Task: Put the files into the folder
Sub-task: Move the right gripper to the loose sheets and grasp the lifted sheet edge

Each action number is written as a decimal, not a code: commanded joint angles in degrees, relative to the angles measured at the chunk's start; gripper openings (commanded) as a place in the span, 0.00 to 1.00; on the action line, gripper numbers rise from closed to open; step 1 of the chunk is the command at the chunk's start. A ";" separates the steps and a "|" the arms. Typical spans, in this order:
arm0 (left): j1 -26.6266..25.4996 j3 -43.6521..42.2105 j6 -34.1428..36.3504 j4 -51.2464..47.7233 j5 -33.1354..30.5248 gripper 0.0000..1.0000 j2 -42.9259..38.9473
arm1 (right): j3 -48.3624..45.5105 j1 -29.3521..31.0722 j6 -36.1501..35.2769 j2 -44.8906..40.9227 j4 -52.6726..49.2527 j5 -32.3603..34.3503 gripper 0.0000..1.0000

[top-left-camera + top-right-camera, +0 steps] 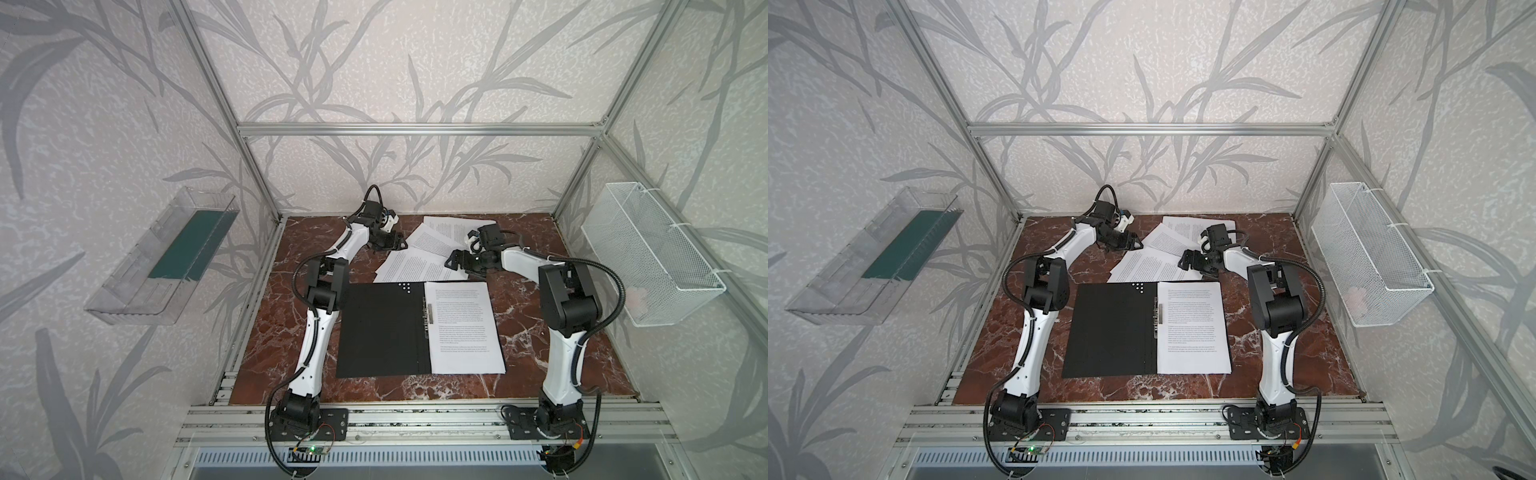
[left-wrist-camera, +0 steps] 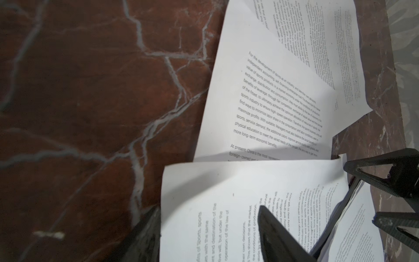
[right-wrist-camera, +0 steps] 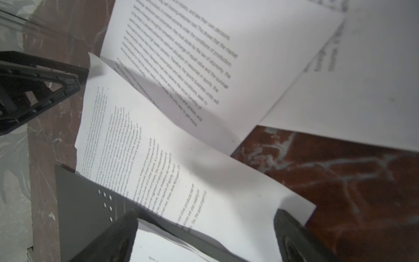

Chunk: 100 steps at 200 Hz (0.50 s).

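Observation:
The folder [image 1: 382, 332] [image 1: 1113, 332] lies open and black side up at the table's middle, with several printed sheets [image 1: 461, 328] on its right half. Several loose files [image 1: 419, 266] [image 1: 1154, 264] are fanned out behind it. My left gripper [image 1: 401, 245] [image 2: 208, 229] is open at the pile's left edge; one finger is beside a curled sheet [image 2: 226, 192] and the other rests over it. My right gripper [image 1: 451, 262] [image 3: 206, 226] is open low over that sheet's other end [image 3: 158, 158], above the folder's back corner [image 3: 86, 204].
A clear tray with a green base [image 1: 166, 262] hangs on the left wall. A white wire basket [image 1: 648, 257] hangs on the right wall. The red marble table [image 1: 540, 332] ends in aluminium rails [image 1: 415, 419] at the front, where both arm bases stand.

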 commanded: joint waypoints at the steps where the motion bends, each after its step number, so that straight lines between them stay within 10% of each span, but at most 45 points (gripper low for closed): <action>1: 2.17 -0.10 0.22 -3.18 1.20 0.68 0.28 | 0.87 1.42 0.35 3.51 -1.87 -2.44 0.94; 100: 4.91 -1.81 11.31 -3.73 16.22 0.61 -1.49 | 3.74 1.71 0.51 5.90 -1.46 -5.83 0.93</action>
